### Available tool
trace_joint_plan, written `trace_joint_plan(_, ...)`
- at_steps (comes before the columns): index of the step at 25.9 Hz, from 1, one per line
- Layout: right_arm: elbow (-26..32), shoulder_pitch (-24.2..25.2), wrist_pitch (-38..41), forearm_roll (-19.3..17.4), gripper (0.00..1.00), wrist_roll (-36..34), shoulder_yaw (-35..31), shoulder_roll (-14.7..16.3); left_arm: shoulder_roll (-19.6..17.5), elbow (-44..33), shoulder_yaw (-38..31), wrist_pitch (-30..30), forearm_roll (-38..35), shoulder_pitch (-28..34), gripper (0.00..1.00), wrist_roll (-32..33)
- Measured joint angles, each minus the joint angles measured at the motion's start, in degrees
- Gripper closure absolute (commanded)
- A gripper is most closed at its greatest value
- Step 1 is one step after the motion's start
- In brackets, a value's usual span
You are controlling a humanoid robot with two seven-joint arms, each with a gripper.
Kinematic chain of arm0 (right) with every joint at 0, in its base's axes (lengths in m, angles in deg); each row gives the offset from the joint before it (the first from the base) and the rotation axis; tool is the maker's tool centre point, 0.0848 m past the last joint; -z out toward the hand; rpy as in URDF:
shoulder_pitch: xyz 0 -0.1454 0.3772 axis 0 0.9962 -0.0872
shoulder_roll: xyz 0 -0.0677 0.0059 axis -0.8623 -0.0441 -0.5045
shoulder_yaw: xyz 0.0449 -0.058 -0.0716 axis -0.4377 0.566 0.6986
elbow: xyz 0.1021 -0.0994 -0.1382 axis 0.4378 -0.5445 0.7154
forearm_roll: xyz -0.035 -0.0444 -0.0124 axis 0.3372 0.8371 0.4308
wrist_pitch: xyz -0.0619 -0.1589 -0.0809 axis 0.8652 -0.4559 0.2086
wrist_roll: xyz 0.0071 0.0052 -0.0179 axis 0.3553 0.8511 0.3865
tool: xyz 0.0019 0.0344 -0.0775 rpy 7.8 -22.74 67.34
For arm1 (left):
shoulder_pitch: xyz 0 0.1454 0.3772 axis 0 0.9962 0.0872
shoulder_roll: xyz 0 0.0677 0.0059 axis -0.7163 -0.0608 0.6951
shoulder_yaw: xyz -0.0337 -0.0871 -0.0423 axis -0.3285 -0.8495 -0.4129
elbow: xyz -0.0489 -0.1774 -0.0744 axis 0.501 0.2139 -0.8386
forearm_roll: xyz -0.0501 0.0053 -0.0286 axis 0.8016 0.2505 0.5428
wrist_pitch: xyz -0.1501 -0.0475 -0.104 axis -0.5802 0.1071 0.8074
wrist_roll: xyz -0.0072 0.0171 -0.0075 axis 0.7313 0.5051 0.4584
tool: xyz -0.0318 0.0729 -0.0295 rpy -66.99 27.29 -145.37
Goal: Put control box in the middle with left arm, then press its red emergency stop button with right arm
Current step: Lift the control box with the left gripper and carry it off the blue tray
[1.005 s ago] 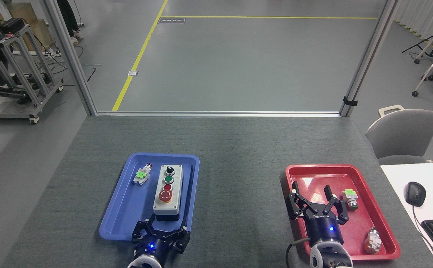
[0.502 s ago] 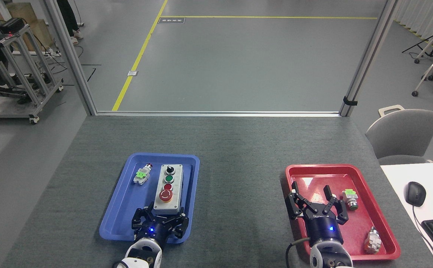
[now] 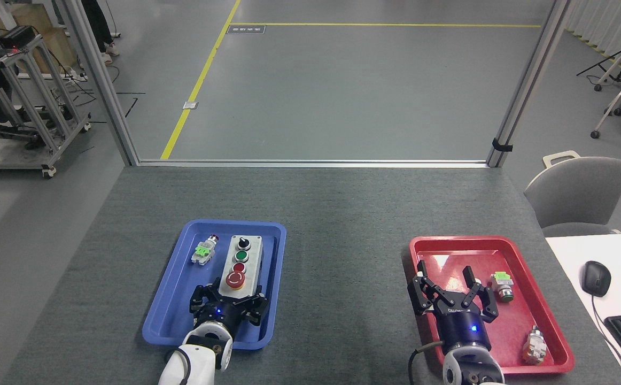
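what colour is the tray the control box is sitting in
Blue: the tray under the control box, seen in the head view.

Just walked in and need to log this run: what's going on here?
The left end effector is at the near end of the control box, which lies in the blue tray, not yet in the middle of the table. Whether the fingers grip it is unclear. The right end effector hangs open over the red tray; the emergency stop button is untouched.

A single head-mounted camera looks forward and down over the grey table [image 3: 342, 214]. Both arms enter from the bottom edge.
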Motion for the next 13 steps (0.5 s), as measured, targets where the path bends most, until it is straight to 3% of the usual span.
trace_joint_plan(2,0.01,0.0,0.0,0.0,0.0,-0.05,0.0,-0.06,-0.21,1.55,0.04,-0.03,0.25,-1.34,0.13,-0.64)
trace_joint_plan(9,0.01,-0.01,-0.14,0.0,0.0,-0.26,0.0,-0.61,-1.23,3.42,0.1,0.84,0.52,-2.68,1.0,-1.79)
trace_joint_plan(13,0.01,-0.01,-0.19,0.0,0.0,-0.28,0.0,-0.79,-1.68,3.09,0.07,0.81,1.72,-3.05,1.0,-1.55)
